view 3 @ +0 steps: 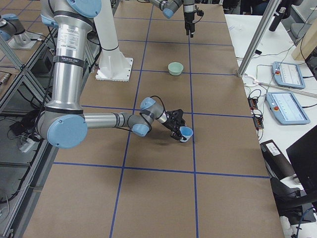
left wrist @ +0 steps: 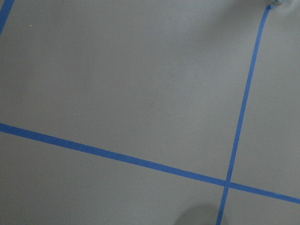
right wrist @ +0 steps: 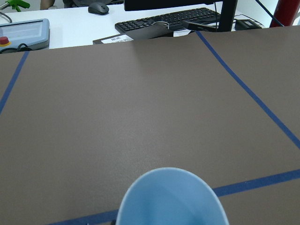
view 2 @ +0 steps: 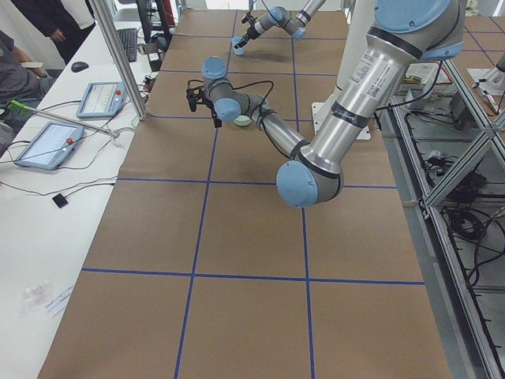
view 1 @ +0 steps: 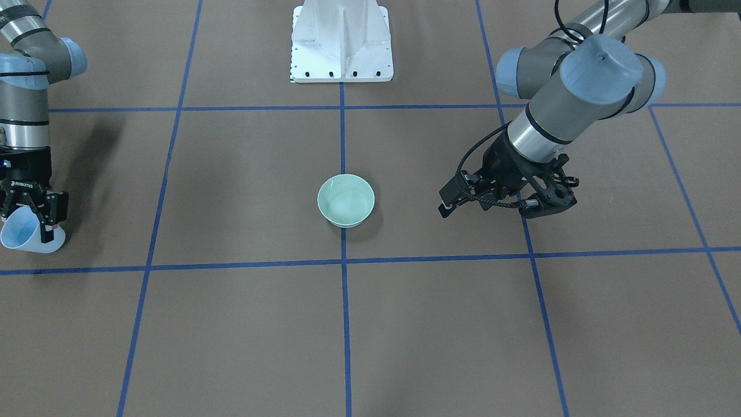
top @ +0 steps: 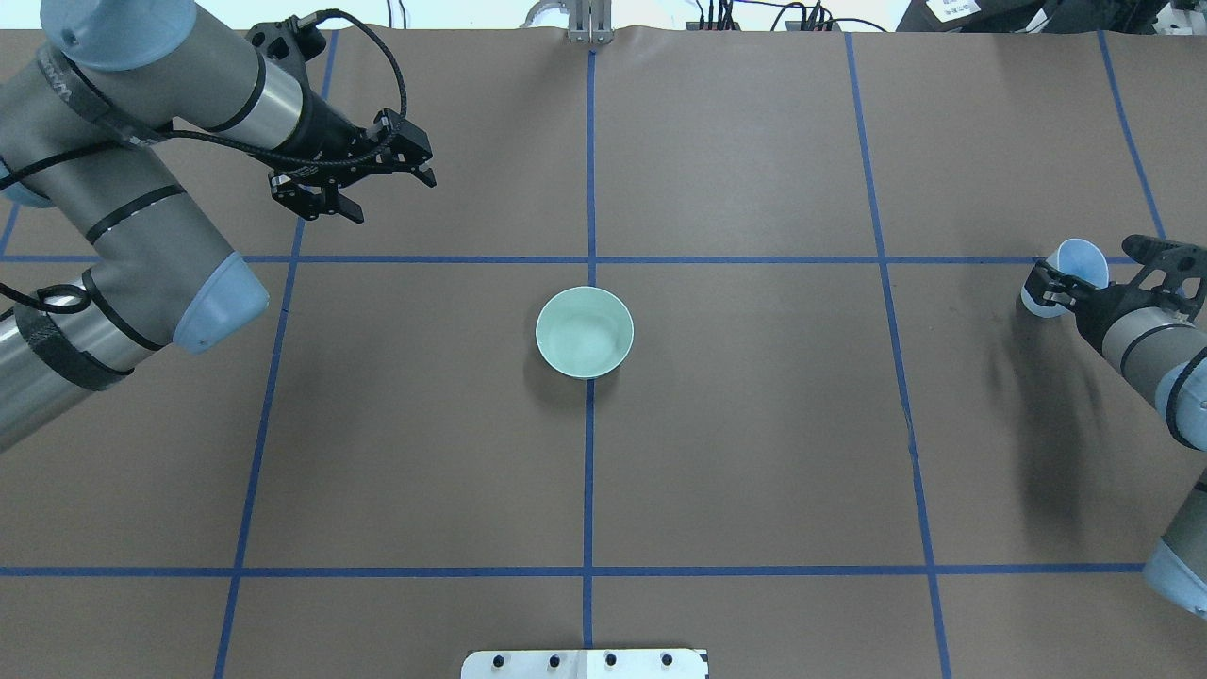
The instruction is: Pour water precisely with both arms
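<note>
A mint green bowl [view 1: 345,200] [top: 585,332] stands upright at the table's middle, on a blue tape line. My right gripper [view 1: 30,213] [top: 1058,283] is far off to the bowl's side, shut on a light blue cup [view 1: 20,236] [top: 1073,269] that is tilted. The cup's rim [right wrist: 171,199] fills the bottom of the right wrist view; water in it cannot be made out. My left gripper [view 1: 491,209] [top: 394,196] hovers open and empty on the bowl's other side, well apart from it.
The brown table carries a grid of blue tape lines [left wrist: 239,117]. A white base plate [view 1: 341,43] sits at the robot's edge. Beyond the far edge are a keyboard [right wrist: 168,18], tablets [view 3: 285,74] and a person [view 2: 12,75].
</note>
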